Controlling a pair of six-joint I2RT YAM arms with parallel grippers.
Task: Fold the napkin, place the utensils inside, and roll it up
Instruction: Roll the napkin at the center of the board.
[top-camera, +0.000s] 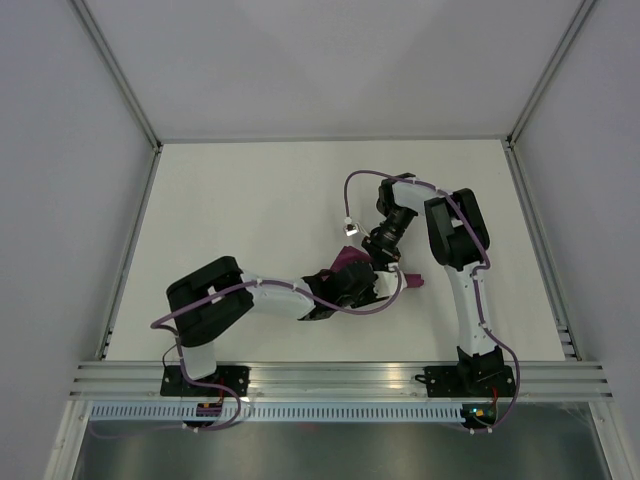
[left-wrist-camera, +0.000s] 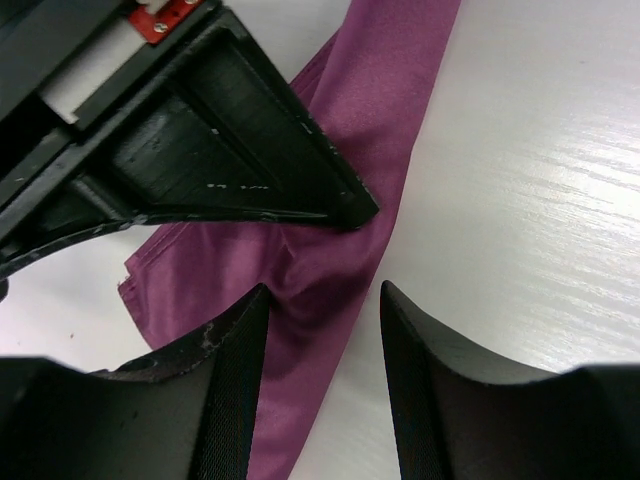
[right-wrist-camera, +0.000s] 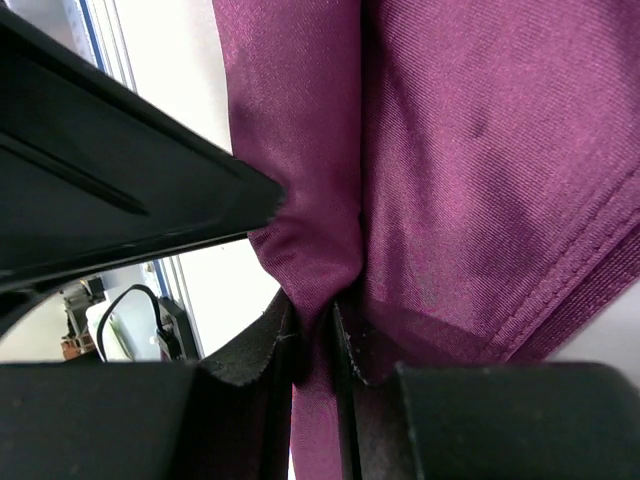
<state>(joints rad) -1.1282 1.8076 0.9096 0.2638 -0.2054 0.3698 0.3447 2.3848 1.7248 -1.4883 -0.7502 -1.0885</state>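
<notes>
Looks like the fold step: no utensils in view, nothing rolled yet. Pinches a raised ridge of the napkin (right-wrist-camera: 480, 150) in the right gripper (right-wrist-camera: 315, 325), jaws narrow, cloth squeezed between the pads. Straddles the same strip with the left gripper (left-wrist-camera: 320, 300), jaws wide, neither finger clearly on cloth. Probably calls next for closing the left on the ridge beside the right's tip, or for backing off to lay the cloth flat. Shows, from the top, only scraps of purple right of centre on the table (top-camera: 250, 200), mostly hidden under both wrists. Reveals, from the wrists, the pinch, the hem (right-wrist-camera: 575, 275) at lower right, and the open gap.
</notes>
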